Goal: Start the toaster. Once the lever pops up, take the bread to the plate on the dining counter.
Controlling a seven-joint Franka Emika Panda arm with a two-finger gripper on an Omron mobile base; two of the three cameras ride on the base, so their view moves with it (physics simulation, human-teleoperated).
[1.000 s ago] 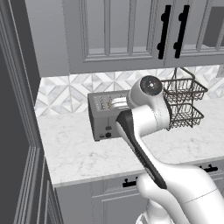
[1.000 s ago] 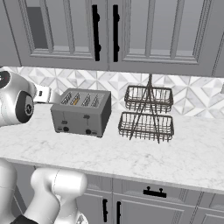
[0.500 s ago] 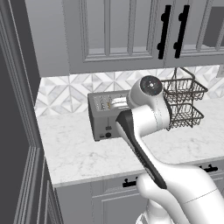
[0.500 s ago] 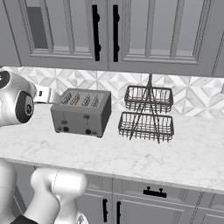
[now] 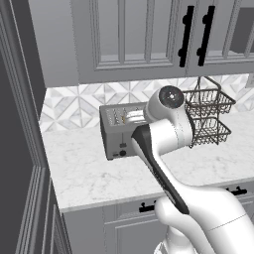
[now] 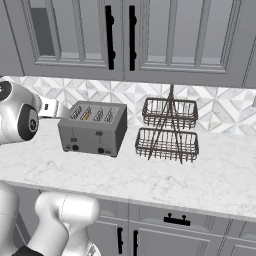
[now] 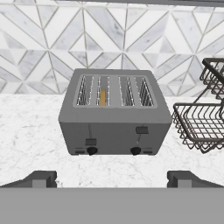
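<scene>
We see a white marble worktop [image 6: 150, 180] over grey drawers with black handles [image 6: 174, 219]. Behind it runs a geometric tiled backsplash [image 7: 131, 39]. Grey wall cabinets [image 6: 170, 40] with black handles [image 6: 109, 37] hang above. A two-tier wire basket [image 6: 168, 131] stands right.

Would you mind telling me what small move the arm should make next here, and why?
Probably hold the open gripper still and wait for the left lever, already down, to pop up. The bread sits in the second slot from the left, above that lever, and the fingertips are well short of the toaster with nothing between them.
</scene>
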